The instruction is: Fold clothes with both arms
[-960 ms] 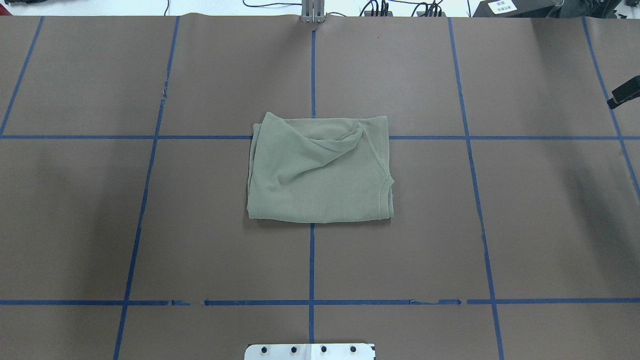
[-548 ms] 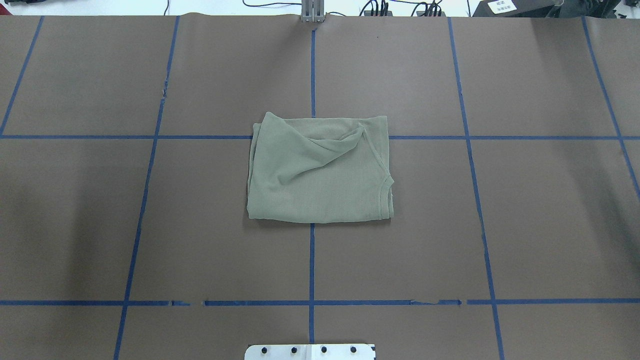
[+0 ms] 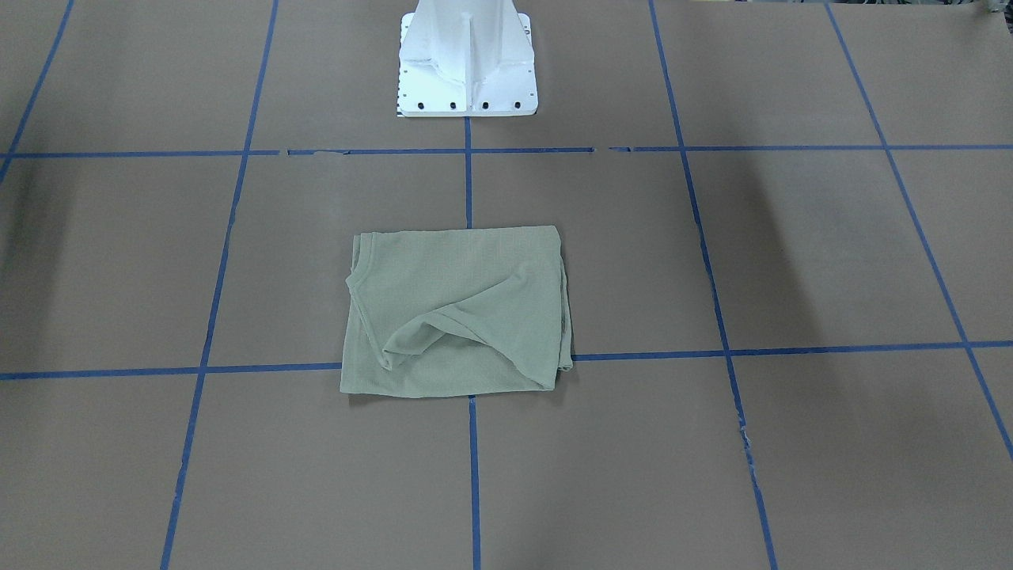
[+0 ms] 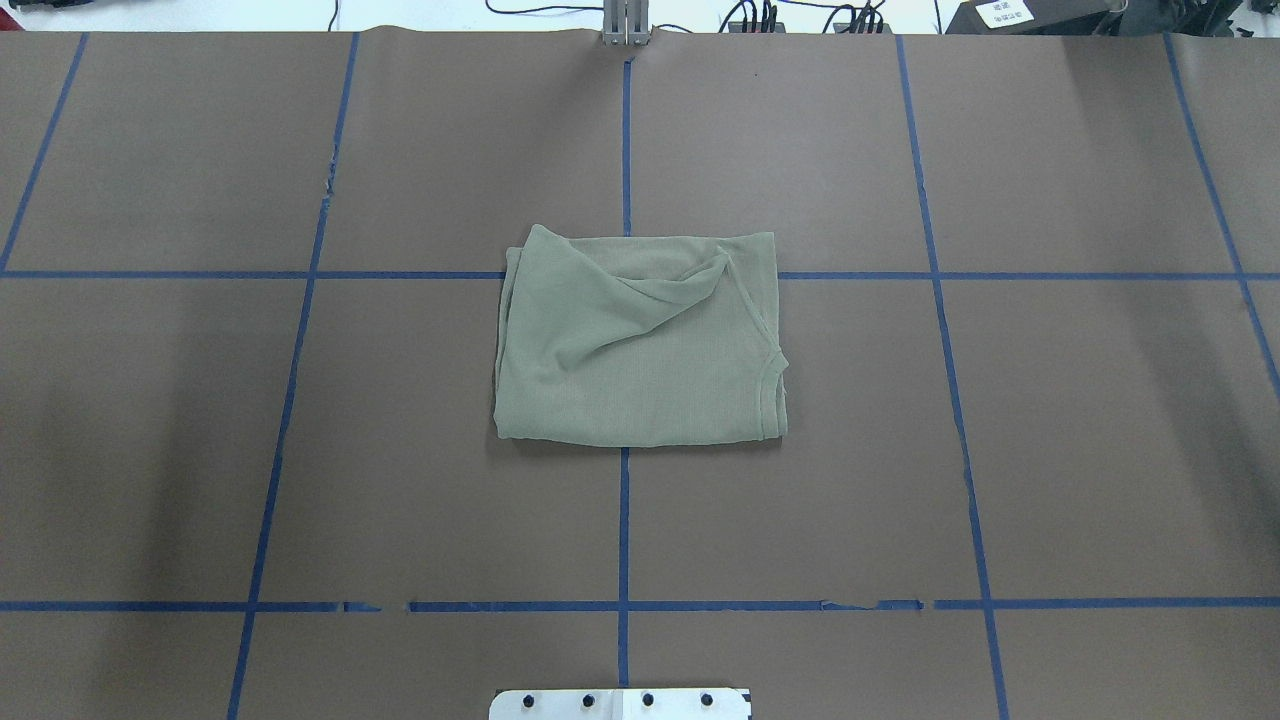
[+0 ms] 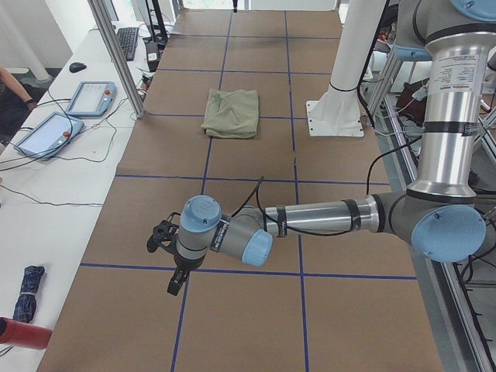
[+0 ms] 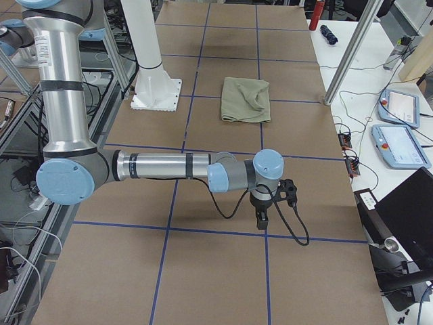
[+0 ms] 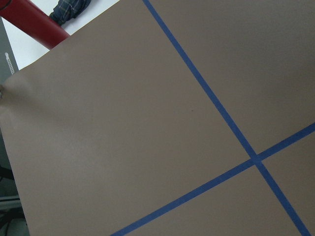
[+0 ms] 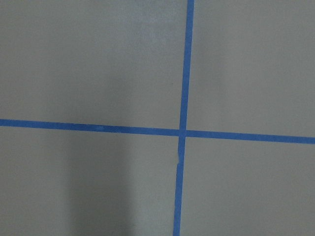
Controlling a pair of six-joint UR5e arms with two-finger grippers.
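The clothes [image 4: 640,340] are one sage-green shirt folded into a rough rectangle, lying flat at the table's middle with a loose fold across its far half. They also show in the front-facing view [image 3: 459,313] and both side views [image 5: 231,113] [image 6: 247,99]. Neither arm touches them. My left gripper [image 5: 177,283] hangs low over the table's left end, far from the shirt. My right gripper [image 6: 261,218] hangs low over the right end. Both show only in the side views, so I cannot tell whether they are open or shut. The wrist views show mostly brown paper and blue tape.
The white pedestal base [image 3: 467,59] stands at the robot's side of the table. Blue tape lines [image 4: 624,520] grid the brown cover. Control tablets [image 5: 89,98] [image 6: 399,108] and cables lie on the white benches beyond the far edge. A red bottle [image 5: 23,333] lies near the left end.
One second ago a black gripper part showed at the overhead view's right edge; it has left that view. The shirt has not moved.
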